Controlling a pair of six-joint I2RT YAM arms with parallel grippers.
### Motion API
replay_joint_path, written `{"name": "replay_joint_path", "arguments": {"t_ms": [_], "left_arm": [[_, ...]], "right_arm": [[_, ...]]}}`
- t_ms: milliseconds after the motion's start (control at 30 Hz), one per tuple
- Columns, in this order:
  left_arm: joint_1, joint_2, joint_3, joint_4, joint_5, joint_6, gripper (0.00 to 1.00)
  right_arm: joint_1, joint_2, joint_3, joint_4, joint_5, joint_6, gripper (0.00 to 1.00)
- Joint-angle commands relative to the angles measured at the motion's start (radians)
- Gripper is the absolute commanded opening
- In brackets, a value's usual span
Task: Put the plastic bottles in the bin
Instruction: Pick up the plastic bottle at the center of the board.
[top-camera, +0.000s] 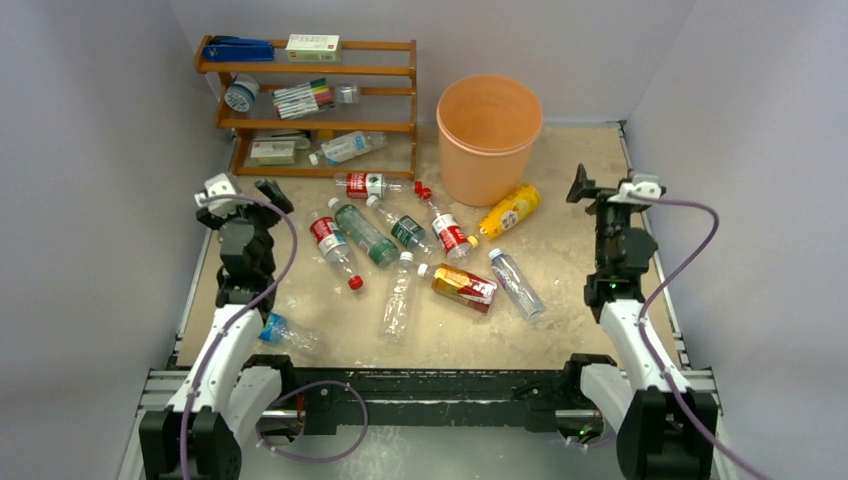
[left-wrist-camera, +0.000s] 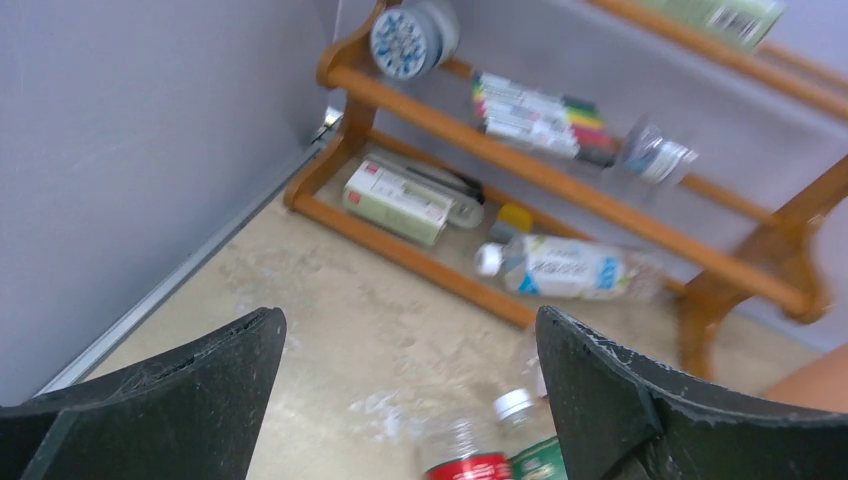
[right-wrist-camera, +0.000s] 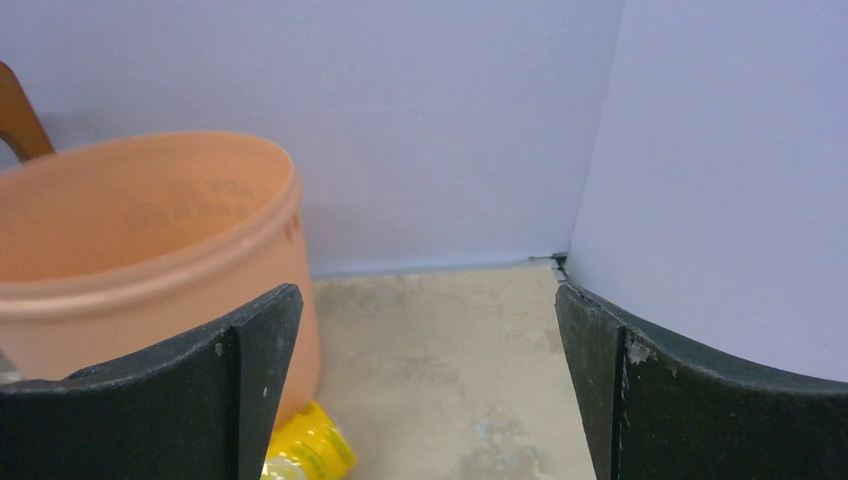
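Several plastic bottles lie on the table's middle: a red-labelled one (top-camera: 335, 245), a green one (top-camera: 365, 232), a clear one (top-camera: 397, 300) and a yellow one (top-camera: 510, 210) against the bin (top-camera: 485, 165). Another bottle (top-camera: 347, 148) lies on the shelf's lowest board, and one (top-camera: 290, 333) lies by the left arm. My left gripper (top-camera: 243, 198) hovers open left of the pile, with nothing between its fingers; its view shows the shelf bottle (left-wrist-camera: 570, 268) and a red-labelled bottle (left-wrist-camera: 470, 455) below. My right gripper (top-camera: 608, 192) stands open and empty right of the bin (right-wrist-camera: 150, 250), the yellow bottle (right-wrist-camera: 305, 450) low left.
A wooden shelf (top-camera: 310, 105) stands at the back left with marker pens (top-camera: 303, 98), a round jar (top-camera: 240, 95), small boxes (top-camera: 313, 45) and a blue stapler (top-camera: 240, 48). Grey walls close in the table on the left, back and right.
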Motion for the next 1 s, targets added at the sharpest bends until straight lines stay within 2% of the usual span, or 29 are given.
{"name": "replay_joint_path", "arguments": {"t_ms": [0, 167, 267, 367, 533, 700, 800, 967], "left_arm": [[-0.004, -0.033, 0.235, -0.317, 0.056, -0.155, 0.96], [-0.004, 0.011, 0.461, -0.477, 0.257, -0.36, 0.96], [-0.004, 0.04, 0.532, -0.523, 0.41, -0.437, 0.96], [-0.003, 0.041, 0.509, -0.521, 0.47, -0.522, 0.96], [-0.003, 0.017, 0.411, -0.445, 0.595, -0.537, 0.96], [-0.006, 0.036, 0.361, -0.504, 0.618, -0.543, 0.96], [-0.025, 0.043, 0.341, -0.553, 0.599, -0.518, 0.96], [-0.108, 0.035, 0.319, -0.621, 0.478, -0.495, 0.96]], "right_arm": [[0.004, -0.061, 0.246, -0.444, -0.059, 0.121, 1.0], [0.003, -0.04, 0.512, -0.781, -0.178, 0.238, 1.0], [0.004, -0.027, 0.564, -0.887, -0.331, 0.289, 1.0], [0.004, -0.015, 0.583, -1.009, -0.254, 0.403, 1.0], [0.003, 0.043, 0.509, -1.017, -0.271, 0.434, 1.0], [0.004, 0.228, 0.468, -0.991, -0.328, 0.399, 1.0], [0.007, 0.314, 0.421, -0.926, -0.386, 0.408, 1.0], [0.03, 0.418, 0.391, -0.861, -0.388, 0.436, 0.99]]}}
